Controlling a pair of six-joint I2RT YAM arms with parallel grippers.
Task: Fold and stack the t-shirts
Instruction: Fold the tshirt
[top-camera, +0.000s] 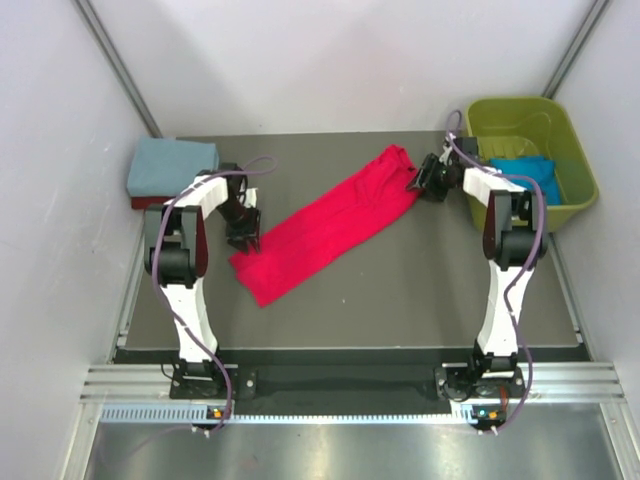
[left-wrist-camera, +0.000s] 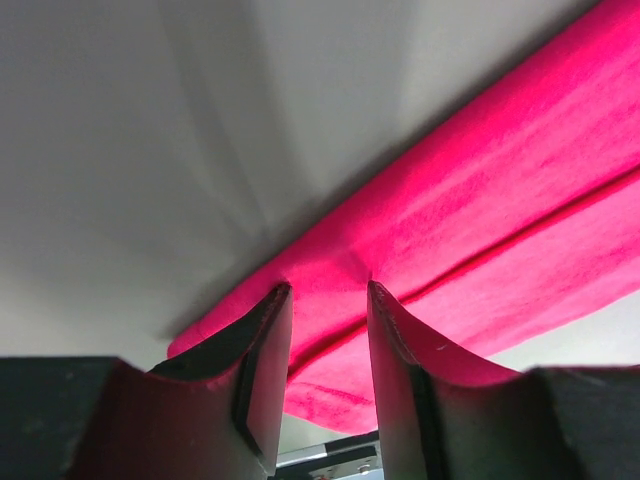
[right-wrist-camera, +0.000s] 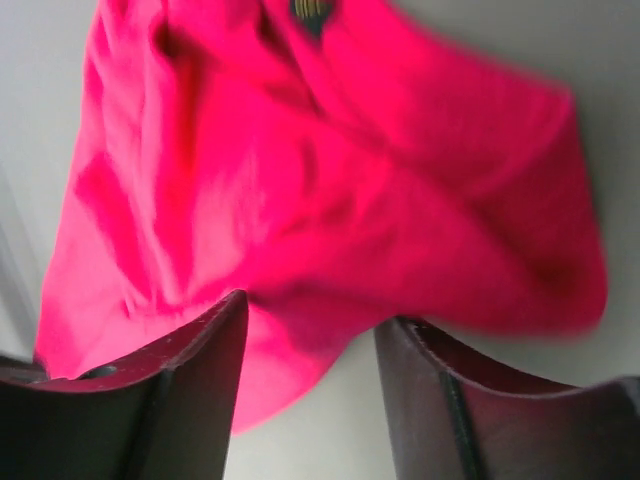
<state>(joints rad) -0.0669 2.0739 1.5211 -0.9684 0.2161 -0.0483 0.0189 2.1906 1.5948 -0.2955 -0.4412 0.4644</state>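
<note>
The bright red t-shirt (top-camera: 325, 222) lies folded into a long strip, running diagonally across the dark table from near left to far right. My left gripper (top-camera: 243, 238) is at the strip's near-left end. In the left wrist view it (left-wrist-camera: 328, 285) is open, with its fingertips pressing on the red cloth (left-wrist-camera: 480, 190) at its edge. My right gripper (top-camera: 419, 184) is at the strip's far right end. In the right wrist view it (right-wrist-camera: 315, 305) is open, its tips at the edge of the bunched red cloth (right-wrist-camera: 320, 170), with cloth between them. The view is blurred.
A folded dusty blue-grey t-shirt (top-camera: 172, 165) lies on a dark red one (top-camera: 148, 203) at the table's far left corner. An olive-green tub (top-camera: 575, 195) at the far right holds a bright blue t-shirt (top-camera: 527, 174). Grey walls close in both sides.
</note>
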